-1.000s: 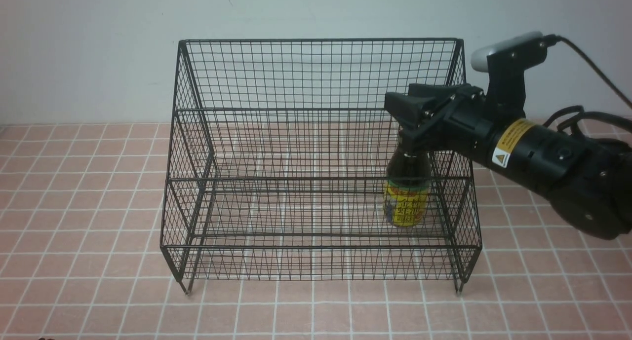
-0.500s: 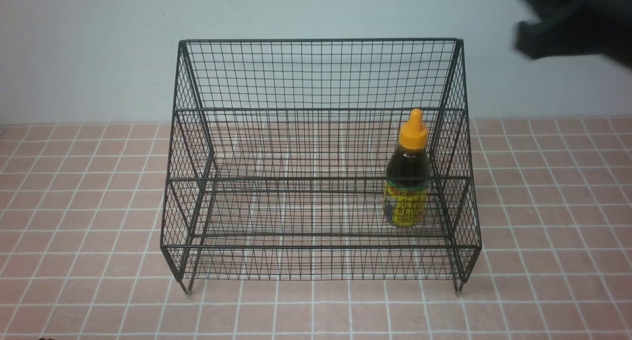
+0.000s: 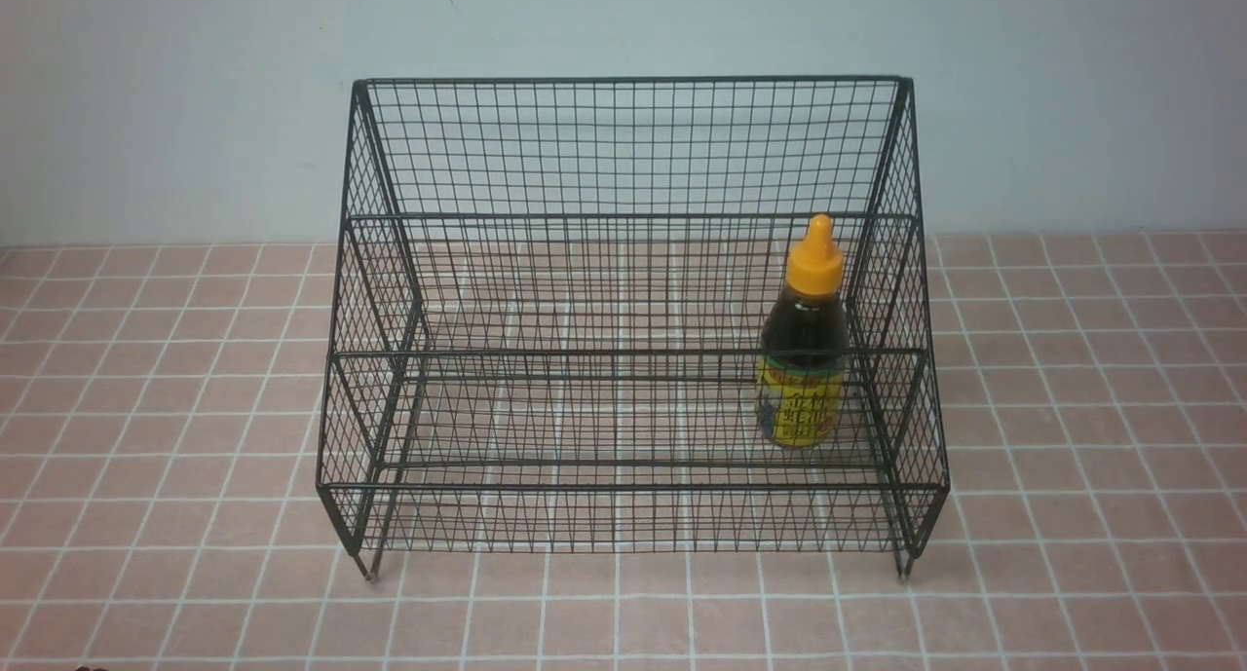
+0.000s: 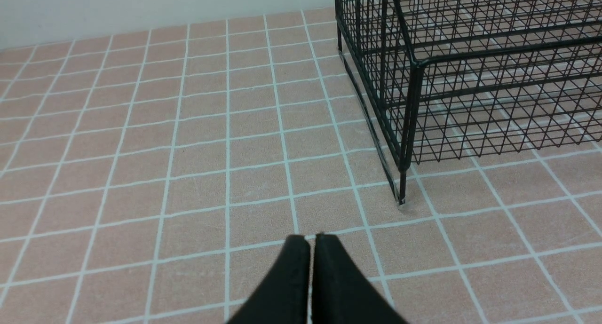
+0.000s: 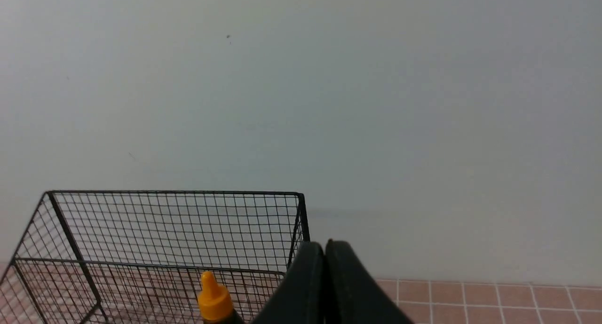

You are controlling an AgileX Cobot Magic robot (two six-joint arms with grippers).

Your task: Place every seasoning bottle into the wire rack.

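In the front view, the right arm, which a second ago had its gripper at the bottle's cap, has left the frame; the sauce bottle [image 3: 801, 359] stands unheld and nearly upright inside the black wire-mesh rack [image 3: 623, 354], by the side wall on the robot's right. In the left wrist view, the left gripper [image 4: 312, 248] has its fingers together with nothing between them; the rack's near leg stands ahead of them, apart from the tips. In the right wrist view, the right gripper [image 5: 328, 251] is likewise closed on nothing, the pale wall [image 5: 423, 126] beyond it, while the bottle's orange nozzle cap [image 5: 214, 298] lies off to the left-arm side of the fingers, clear of them. Release and withdrawal are judged complete, and placement of this bottle satisfactory; no further bottle is seen, so the task appears finished.
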